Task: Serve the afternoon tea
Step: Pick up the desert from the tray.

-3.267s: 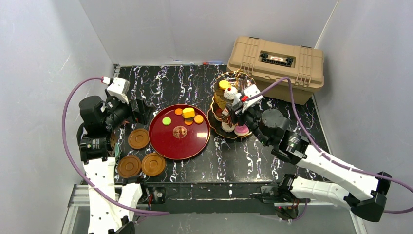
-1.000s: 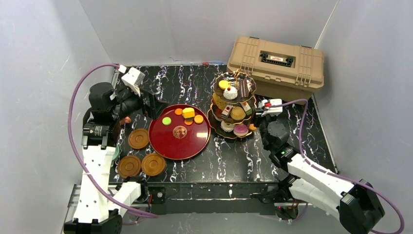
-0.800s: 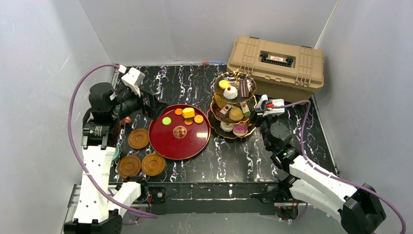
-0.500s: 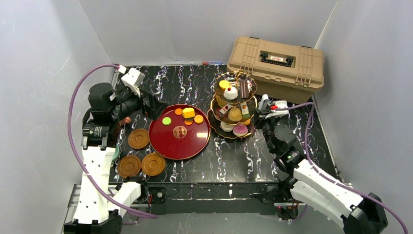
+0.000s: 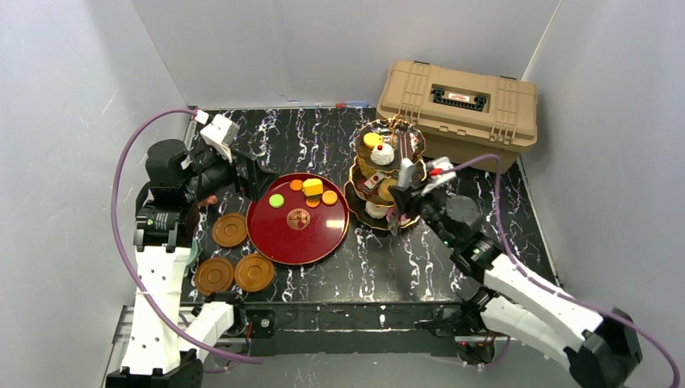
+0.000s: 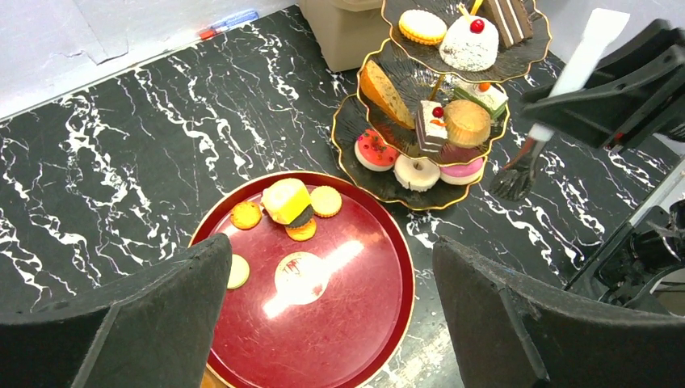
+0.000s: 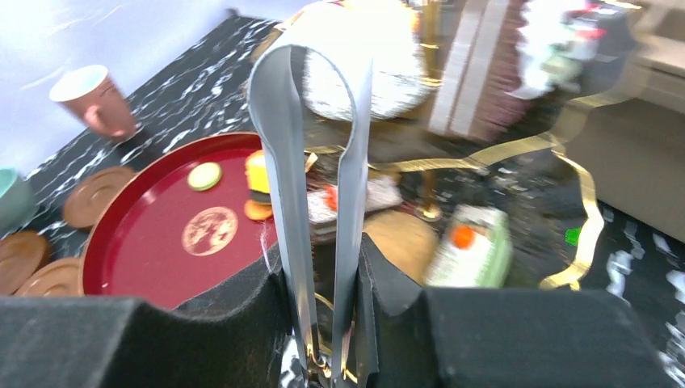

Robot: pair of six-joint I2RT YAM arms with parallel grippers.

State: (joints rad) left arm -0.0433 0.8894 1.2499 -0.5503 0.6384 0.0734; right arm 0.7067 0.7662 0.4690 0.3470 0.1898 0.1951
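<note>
The dark three-tier stand (image 5: pixel 380 217) with gold rims carries several pastries and also shows in the left wrist view (image 6: pixel 352 121). A red tray (image 5: pixel 297 238) holds a yellow cake (image 5: pixel 313 187), a green disc (image 5: pixel 276 200) and orange cookies. My right gripper (image 5: pixel 412 191) is shut on the metal tongs (image 5: pixel 402 190), whose tips point down at the stand's front edge; the right wrist view (image 7: pixel 323 283) shows the tongs (image 7: pixel 279 145) squeezed between the pads. My left gripper (image 5: pixel 246 174) is open and empty, above the tray's far left (image 6: pixel 331 319).
Three brown saucers (image 5: pixel 230 229) (image 5: pixel 214 275) (image 5: pixel 254 272) lie left of the tray. A pinkish cup (image 7: pixel 97 101) and a teal cup (image 7: pixel 10 198) stand near them. A tan plastic case (image 5: pixel 458 109) stands at the back right, behind the stand.
My right arm has swung the tongs from the stand's right side to its front, tips now down by the bottom tier. The left arm has barely moved.
</note>
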